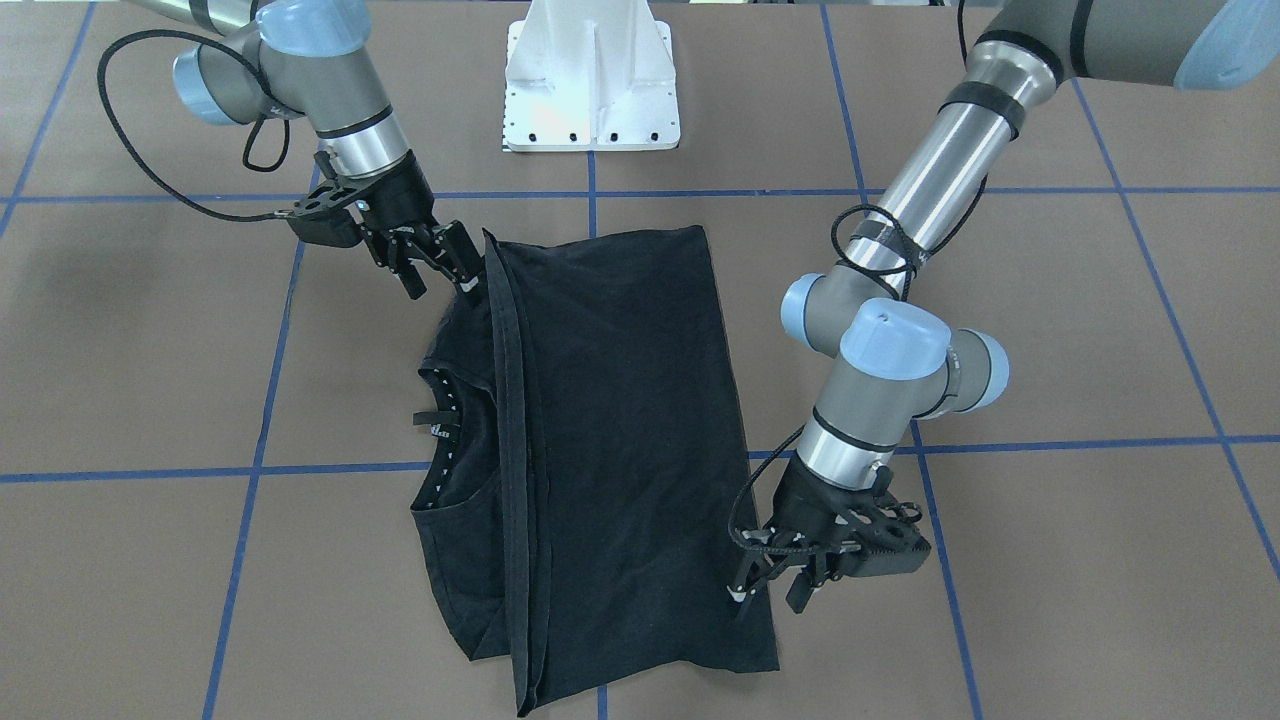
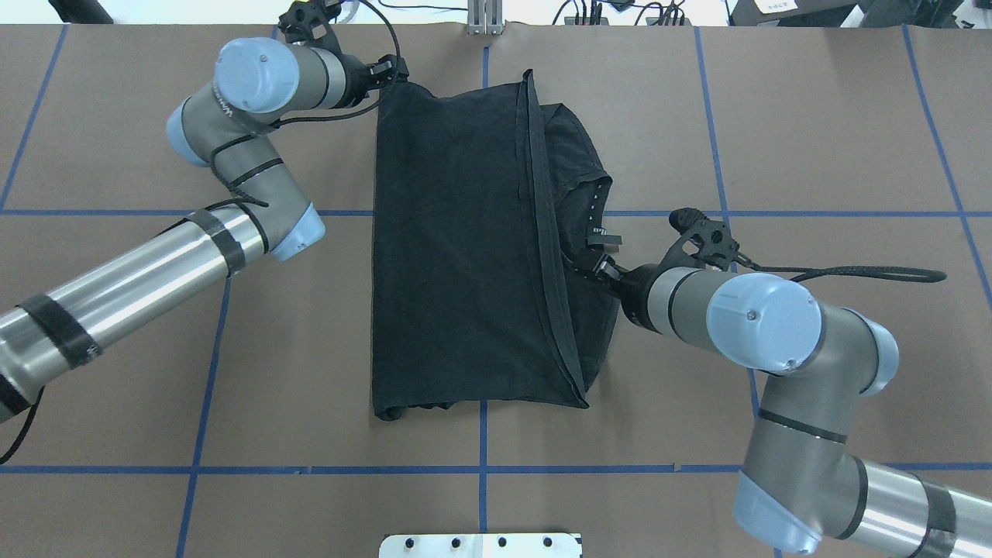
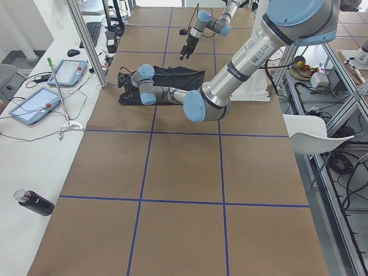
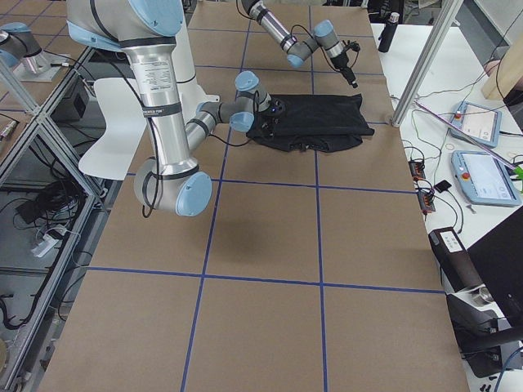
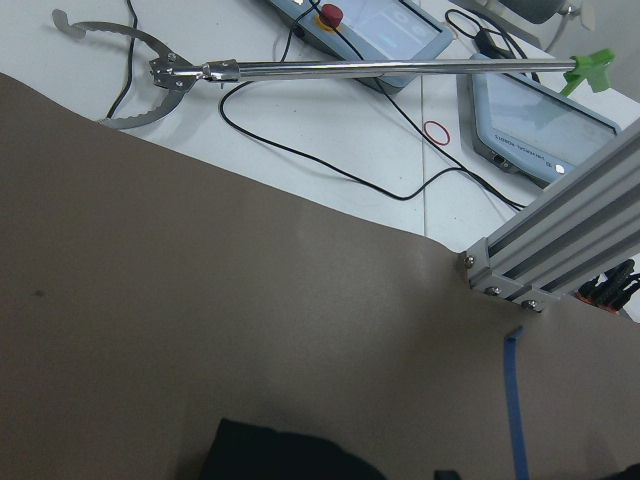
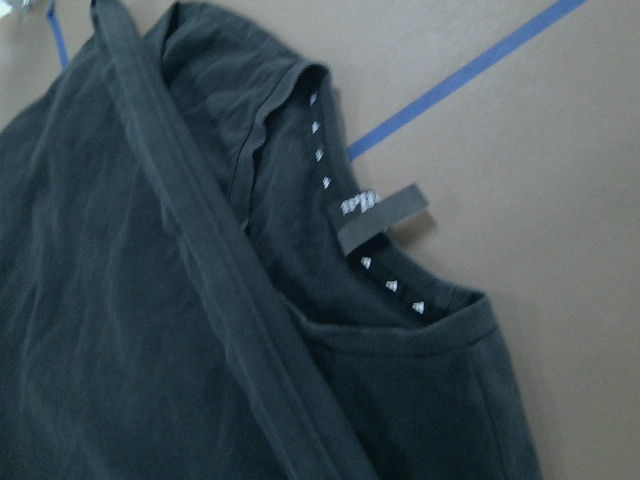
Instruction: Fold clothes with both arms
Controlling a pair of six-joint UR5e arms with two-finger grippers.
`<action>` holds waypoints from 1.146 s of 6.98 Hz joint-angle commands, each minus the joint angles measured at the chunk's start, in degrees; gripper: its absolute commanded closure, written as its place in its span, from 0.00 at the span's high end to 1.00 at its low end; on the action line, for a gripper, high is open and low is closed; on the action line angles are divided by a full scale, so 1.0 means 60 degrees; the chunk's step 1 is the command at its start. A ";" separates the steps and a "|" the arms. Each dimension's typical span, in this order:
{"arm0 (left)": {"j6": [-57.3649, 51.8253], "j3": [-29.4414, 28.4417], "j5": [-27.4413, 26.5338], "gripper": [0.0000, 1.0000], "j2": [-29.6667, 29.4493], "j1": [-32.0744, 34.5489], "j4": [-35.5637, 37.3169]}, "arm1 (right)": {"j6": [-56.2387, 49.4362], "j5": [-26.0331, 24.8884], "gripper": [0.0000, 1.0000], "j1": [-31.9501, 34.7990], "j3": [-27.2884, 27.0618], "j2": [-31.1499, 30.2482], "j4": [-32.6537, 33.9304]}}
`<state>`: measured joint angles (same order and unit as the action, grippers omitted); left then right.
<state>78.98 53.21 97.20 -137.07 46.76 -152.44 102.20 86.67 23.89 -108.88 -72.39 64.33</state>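
Note:
The black T-shirt [image 1: 620, 420] lies flat on the brown table, folded over on itself, with the hem strip [image 2: 535, 225] running across it. The collar with its label [image 6: 385, 215] shows beside the fold. The chest print is hidden. My left gripper [image 1: 768, 592] is open and empty, just off the shirt's corner on the operators' side, also in the overhead view [image 2: 387, 71]. My right gripper [image 1: 445, 272] is open, right beside the shirt's edge near the collar on the robot's side, and shows overhead [image 2: 608, 273]. The left wrist view shows only a bit of black cloth [image 5: 280, 455].
The white pedestal base [image 1: 590, 80] stands behind the shirt. Blue tape lines [image 1: 330, 468] cross the table. Beyond the far edge are an aluminium post [image 5: 560, 240], a metal reacher tool [image 5: 350, 68], tablets [image 3: 66, 72] and a dark bottle [image 3: 34, 202].

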 commanded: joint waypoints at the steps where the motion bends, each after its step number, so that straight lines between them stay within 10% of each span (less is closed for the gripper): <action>1: 0.0019 0.1620 0.0543 0.93 0.1543 0.0028 0.0108 | -0.3509 -0.0031 0.77 -0.0858 0.0086 0.1133 0.2214; 4: 0.0049 0.2119 0.0529 0.93 0.2205 0.0014 0.0123 | -0.7644 -0.0192 0.44 -0.1373 -0.0031 0.1413 0.4021; 8: 0.0063 0.2119 0.0529 0.93 0.2337 0.0014 0.0080 | -0.8550 -0.0265 0.41 -0.1578 0.0129 0.1869 0.5376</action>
<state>79.36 65.91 100.37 -123.38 46.85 -151.83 51.74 85.40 14.91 -108.51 -61.30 95.84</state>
